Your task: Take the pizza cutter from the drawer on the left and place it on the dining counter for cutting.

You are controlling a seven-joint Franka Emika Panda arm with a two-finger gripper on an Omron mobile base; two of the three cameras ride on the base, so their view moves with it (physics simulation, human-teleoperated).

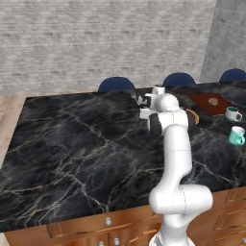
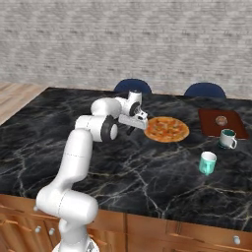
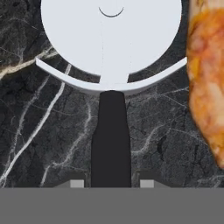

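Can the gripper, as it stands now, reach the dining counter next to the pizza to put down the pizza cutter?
Probably yes. The gripper, shut on the pizza cutter, hangs over bare dining counter beside the pizza, with nothing beneath it.

Two cameras are looking forward and down from behind the arm, sharing the dining counter (image 1: 72,144). The hand camera is looking very close at it.

- The pizza cutter (image 3: 111,65): a pale grey round wheel in a curved guard, with a slim black handle running straight back from it; the handle's end sits between two finger tips, with black marble behind it
- The dining counter (image 1: 72,144): a broad black marble slab with pale gold-white veins, on brown wooden cabinets with small silver knobs
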